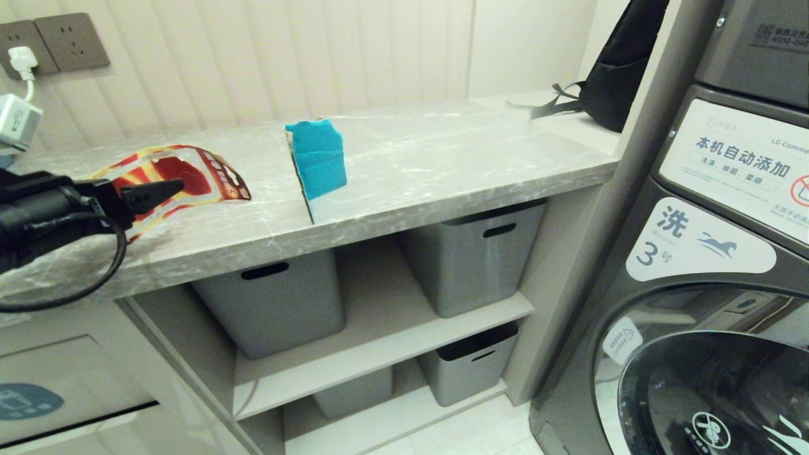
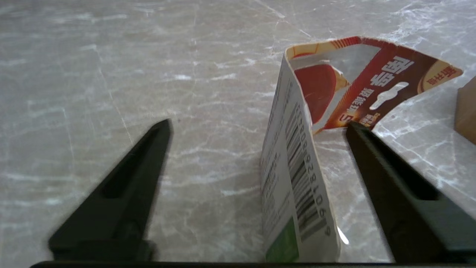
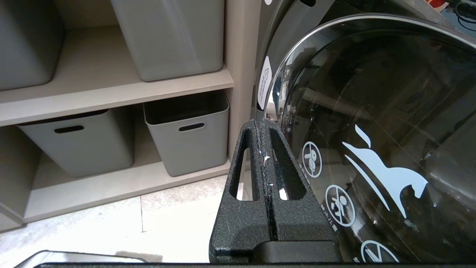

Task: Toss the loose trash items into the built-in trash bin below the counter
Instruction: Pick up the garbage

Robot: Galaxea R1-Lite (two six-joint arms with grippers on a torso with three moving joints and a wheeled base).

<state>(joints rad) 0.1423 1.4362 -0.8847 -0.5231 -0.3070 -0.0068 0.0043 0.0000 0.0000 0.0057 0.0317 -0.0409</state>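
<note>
A bent red-orange blister card (image 1: 183, 174) stands on the grey marble counter (image 1: 442, 164) at the left. My left gripper (image 1: 158, 189) hovers level at its near side. In the left wrist view the left gripper (image 2: 259, 123) is open wide, with the card's white barcoded flap (image 2: 297, 175) upright between the two fingers and touching neither. A folded teal-and-brown cardboard piece (image 1: 319, 161) stands further right on the counter; its brown edge (image 2: 466, 111) shows beyond the card. The built-in trash bin flap (image 1: 63, 379) with its blue sticker sits below the counter at the lower left. My right gripper (image 3: 262, 124) hangs shut and empty, low beside the washer door.
Grey storage bins (image 1: 278, 303) fill the shelves under the counter. A black backpack (image 1: 616, 69) leans at the counter's far right end. A washing machine (image 1: 708, 253) stands at the right. Wall sockets with a white plug (image 1: 22, 63) are behind the left arm.
</note>
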